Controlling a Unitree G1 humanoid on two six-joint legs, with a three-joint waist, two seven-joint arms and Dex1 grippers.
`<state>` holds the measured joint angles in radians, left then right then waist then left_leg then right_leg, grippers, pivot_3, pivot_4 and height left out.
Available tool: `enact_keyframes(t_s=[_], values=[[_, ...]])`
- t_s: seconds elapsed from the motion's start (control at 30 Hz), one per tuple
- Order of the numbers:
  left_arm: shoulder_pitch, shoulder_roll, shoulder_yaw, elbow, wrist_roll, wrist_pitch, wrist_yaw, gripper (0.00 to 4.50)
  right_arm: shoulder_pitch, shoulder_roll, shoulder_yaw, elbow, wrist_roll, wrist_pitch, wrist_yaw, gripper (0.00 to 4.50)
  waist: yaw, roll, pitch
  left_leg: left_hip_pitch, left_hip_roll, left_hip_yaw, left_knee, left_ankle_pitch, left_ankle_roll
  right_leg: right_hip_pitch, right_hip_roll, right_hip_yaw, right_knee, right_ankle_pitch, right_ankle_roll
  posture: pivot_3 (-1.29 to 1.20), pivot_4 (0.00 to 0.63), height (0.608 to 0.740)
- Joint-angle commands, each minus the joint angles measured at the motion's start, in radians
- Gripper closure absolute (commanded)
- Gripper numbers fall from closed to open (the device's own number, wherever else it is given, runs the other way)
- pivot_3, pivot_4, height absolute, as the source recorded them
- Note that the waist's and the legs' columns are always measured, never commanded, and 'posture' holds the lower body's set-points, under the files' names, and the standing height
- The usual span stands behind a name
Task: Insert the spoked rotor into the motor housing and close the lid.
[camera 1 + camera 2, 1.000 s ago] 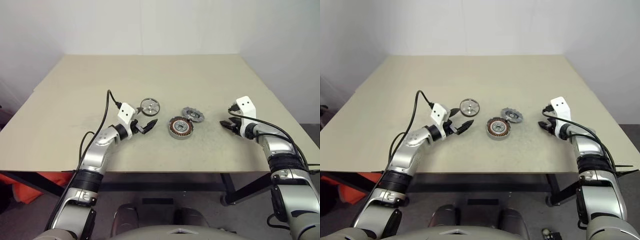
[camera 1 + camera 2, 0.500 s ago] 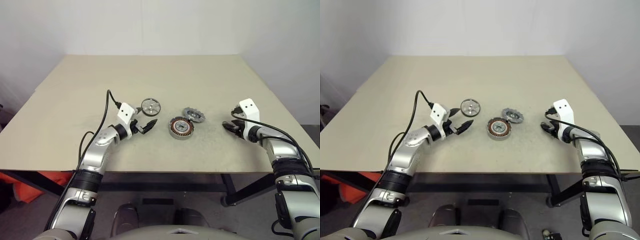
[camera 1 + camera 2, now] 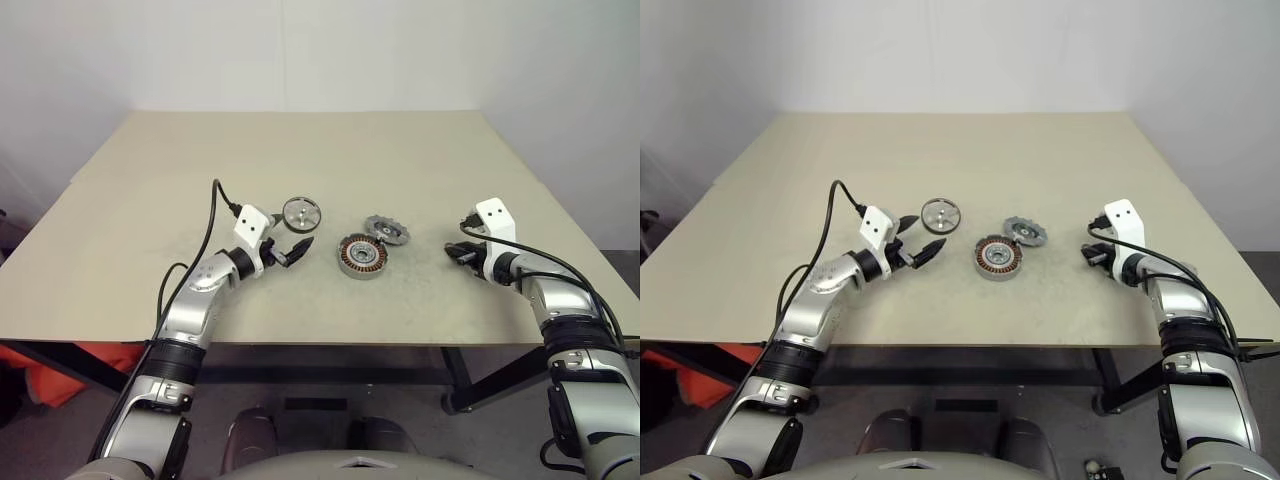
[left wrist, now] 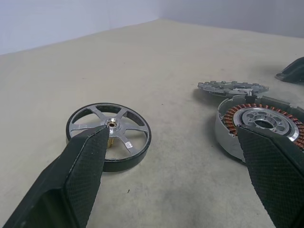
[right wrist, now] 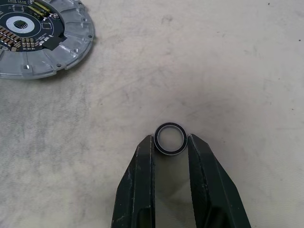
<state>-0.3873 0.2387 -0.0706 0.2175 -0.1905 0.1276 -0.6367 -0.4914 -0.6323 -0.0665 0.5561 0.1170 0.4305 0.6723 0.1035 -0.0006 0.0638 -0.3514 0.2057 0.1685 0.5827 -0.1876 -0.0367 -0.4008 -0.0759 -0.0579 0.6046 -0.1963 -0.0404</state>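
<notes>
Right wrist view: small black-rimmed ring between fingertips.

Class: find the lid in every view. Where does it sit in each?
Left eye view: lid right of centre, behind the motor housing.
Right eye view: lid there too.
Left wrist view: lid just behind the housing.
Right wrist view: lid beyond the small ring, cropped.
Shared landmark: the table.

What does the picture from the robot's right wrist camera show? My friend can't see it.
The right hand has its two black fingers on either side of a small black ring on the beige table. The grey lid lies farther off.
</notes>
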Motion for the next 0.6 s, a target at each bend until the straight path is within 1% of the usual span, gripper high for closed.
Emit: enact_keyframes(t_s=[0.03,0.13,0.3,0.47,0.6], values=[[-0.019,0.008,0.013,-0.034,-0.003,-0.018,0.003,0.0,0.034,0.02,0.003,-0.146,0.064,0.026,0.084,3.82,-0.001,0.0,0.0,0.0,0.0,0.0,-0.001,0.0,0.0,0.0,0.0,0.0,0.0,0.0,0.0,0.0,0.0,0.74],[-0.02,0.008,0.013,-0.033,-0.004,-0.017,0.0,0.0,0.055,0.038,-0.017,-0.29,0.14,0.062,0.149,3.82,-0.007,0.001,0.0,-0.001,0.0,0.001,-0.001,0.0,0.0,-0.003,0.001,0.001,0.0,0.0,0.0,0.0,0.0,0.74],[-0.025,0.009,0.013,-0.026,-0.009,-0.016,-0.01,0.0,0.056,0.039,0.001,-0.418,0.182,0.082,0.208,3.82,-0.004,0.001,0.0,-0.002,0.0,0.002,-0.001,0.0,0.0,-0.004,0.001,0.002,0.0,0.0,0.0,0.0,0.0,0.74],[-0.026,0.008,0.012,-0.018,-0.008,-0.02,-0.014,0.0,0.051,0.062,0.056,-0.477,0.179,0.111,0.219,3.82,-0.004,0.001,0.0,-0.002,0.0,0.002,-0.001,0.0,0.0,-0.004,0.0,0.002,0.0,0.0,0.0,0.0,0.0,0.74],[-0.024,0.007,0.011,-0.02,-0.006,-0.02,-0.013,0.0,0.041,0.106,0.125,-0.45,0.143,0.104,0.202,3.82,-0.007,0.001,0.0,-0.001,0.0,0.002,-0.002,0.0,0.0,-0.004,0.001,0.002,0.0,0.0,0.0,0.0,0.0,0.74]])
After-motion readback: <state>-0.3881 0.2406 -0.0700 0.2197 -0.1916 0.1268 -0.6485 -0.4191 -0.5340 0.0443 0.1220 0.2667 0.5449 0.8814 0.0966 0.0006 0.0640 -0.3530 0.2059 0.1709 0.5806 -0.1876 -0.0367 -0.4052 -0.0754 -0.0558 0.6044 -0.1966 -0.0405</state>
